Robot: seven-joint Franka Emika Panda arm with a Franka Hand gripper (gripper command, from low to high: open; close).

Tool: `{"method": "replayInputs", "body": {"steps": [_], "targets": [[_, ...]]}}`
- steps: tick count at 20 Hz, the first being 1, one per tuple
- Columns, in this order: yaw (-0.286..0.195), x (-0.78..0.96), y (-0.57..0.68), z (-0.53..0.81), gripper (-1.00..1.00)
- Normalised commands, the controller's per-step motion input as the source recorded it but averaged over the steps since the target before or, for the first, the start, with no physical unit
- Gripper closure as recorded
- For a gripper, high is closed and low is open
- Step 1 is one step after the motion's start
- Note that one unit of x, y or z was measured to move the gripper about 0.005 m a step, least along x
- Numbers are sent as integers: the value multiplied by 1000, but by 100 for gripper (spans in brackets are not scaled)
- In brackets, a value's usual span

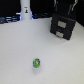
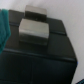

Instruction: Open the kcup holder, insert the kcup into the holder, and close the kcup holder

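The tool (image 1: 63, 11) hangs right over the kcup holder (image 1: 62, 26), a black box-shaped unit with two stacked drawer fronts and pale handles; whether its jaws are parted cannot be told. Both drawers look shut. The kcup (image 1: 36, 63), a tiny green round pod, lies on the white worktop (image 1: 15, 55) well apart from the holder. Opening, inserting and closing appear still to do.

One kcup holder (image 1: 62, 25), one kcup (image 1: 36, 63).
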Motion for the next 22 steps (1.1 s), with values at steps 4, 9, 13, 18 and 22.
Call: {"method": "replayInputs", "body": {"steps": [4, 9, 13, 18, 22], "targets": [[-130, -128, 535, -297, -100], [-108, -49, 335, -387, -100], [-82, -68, 213, -408, -100], [-51, -218, 110, -388, -100], [-21, -360, 23, -360, -100]]}}
